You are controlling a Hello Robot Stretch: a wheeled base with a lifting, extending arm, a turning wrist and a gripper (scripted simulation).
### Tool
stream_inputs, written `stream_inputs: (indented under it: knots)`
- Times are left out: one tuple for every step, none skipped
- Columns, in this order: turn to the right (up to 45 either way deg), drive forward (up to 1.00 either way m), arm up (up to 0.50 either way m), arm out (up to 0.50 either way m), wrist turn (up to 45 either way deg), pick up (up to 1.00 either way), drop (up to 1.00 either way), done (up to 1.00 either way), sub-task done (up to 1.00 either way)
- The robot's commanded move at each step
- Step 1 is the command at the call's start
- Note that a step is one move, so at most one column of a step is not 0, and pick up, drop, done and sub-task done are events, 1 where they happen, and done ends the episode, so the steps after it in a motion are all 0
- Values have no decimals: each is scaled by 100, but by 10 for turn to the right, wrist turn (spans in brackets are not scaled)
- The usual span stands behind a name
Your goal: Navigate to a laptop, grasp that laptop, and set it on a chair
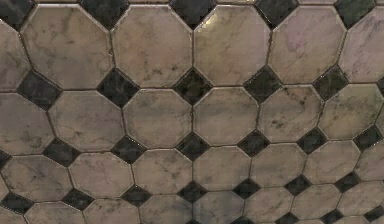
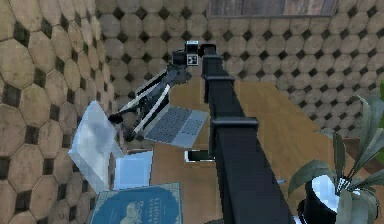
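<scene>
Grasp step. Laptop (image 2: 95,150) lies open on the table (image 2: 270,120). The gripper (image 2: 130,117) is beyond its keyboard; whether it holds anything cannot be told. Next: lift clear, then find 1 chair.

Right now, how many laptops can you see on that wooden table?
2. The laptops lie open on the wooden table, just left of the arm in the arm side view. The arm covers a strip of the tabletop, so something small may be hidden there.
</scene>
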Motion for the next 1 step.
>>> stream_inputs:
  knots:
    - [0, 0, 0, 0, 450, 0, 0, 0, 0]
